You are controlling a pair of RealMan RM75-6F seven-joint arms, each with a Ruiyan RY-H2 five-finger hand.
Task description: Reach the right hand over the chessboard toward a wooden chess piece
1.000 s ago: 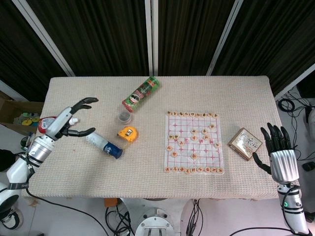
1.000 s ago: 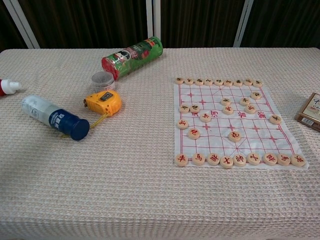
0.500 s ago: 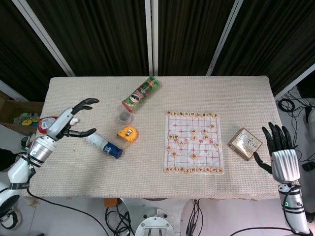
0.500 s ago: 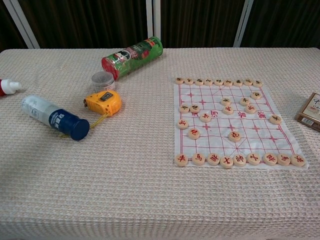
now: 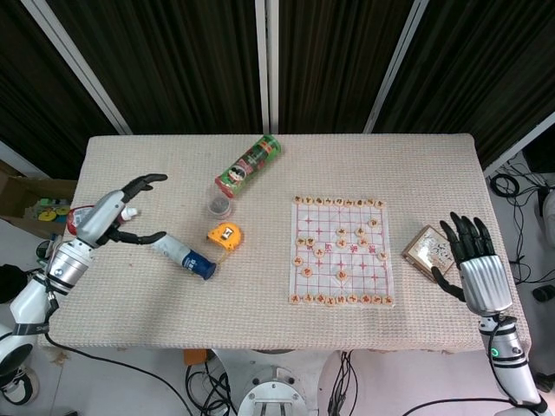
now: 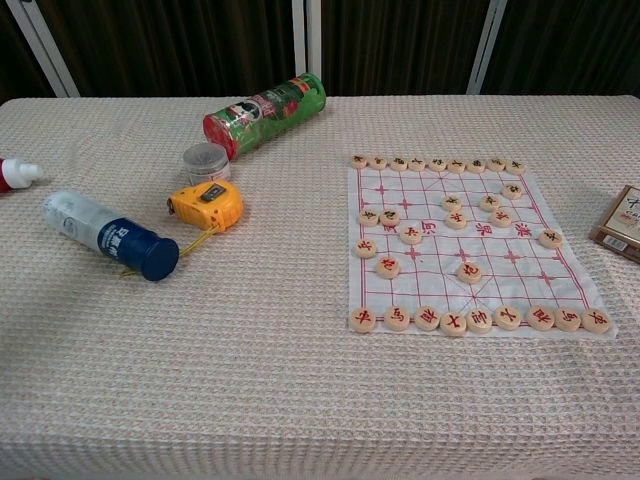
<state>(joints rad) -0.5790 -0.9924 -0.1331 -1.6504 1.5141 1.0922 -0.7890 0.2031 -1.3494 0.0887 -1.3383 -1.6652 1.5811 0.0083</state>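
The right hand is at the right edge of the table, fingers spread. Between it and the chessboard lies a small box, touching neither. Over the box the way is free. The can, cap, tape measure and bottle lie close together toward the left edge.

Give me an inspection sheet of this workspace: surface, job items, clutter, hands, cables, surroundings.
Surface: table under a beige waffle-weave cloth.
Job's things: chessboard flat, wooden chess pieces along both end rows and scattered mid-board.
Clutter: green can lying down, small jar, yellow tape measure, blue-capped bottle lying down, brown box.
Hands: left hand open, near the bottle; right hand open at the table's right edge, beside the box, not yet over the board.
Cables: cables on the floor.
Surroundings: dark curtains behind.
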